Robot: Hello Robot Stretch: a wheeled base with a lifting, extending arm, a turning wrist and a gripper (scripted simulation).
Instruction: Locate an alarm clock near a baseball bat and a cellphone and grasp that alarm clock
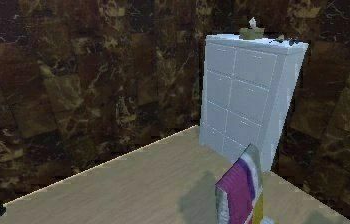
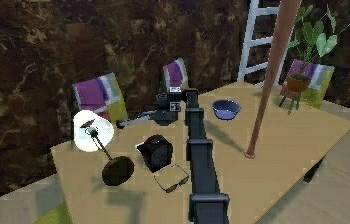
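Dark marbled walls close in a room with a pale wooden floor. In the forward view a white dresser (image 1: 245,95) stands against the wall. The arm side view looks down on a wooden worktop (image 2: 303,135) with cushioned chairs behind it.

The search looks done. On the worktop lie a long reddish-brown baseball bat (image 2: 268,85), propped with its lower end on the wood, and a pair of thin-framed glasses with dark lenses. Just up from those glasses is a small dark rounded body that I take for the alarm clock (image 2: 155,152). A blue bowl (image 2: 226,108) and a white round object (image 2: 91,130) also sit there.

The arm (image 2: 201,160) is stretched out over the worktop, so the approach seems largely made. The grasp itself is not yet done, because the clock rests on the wood.

The fingers (image 2: 133,120) point toward the view's left, with their tips near the white object. The clock lies apart from them, lower in the view and just left of the arm's bar, closer to the arm than to the fingertips. Whether the fingers are apart or together cannot be told, nor whether they hold anything. In my judgement they must come back and down to the clock.
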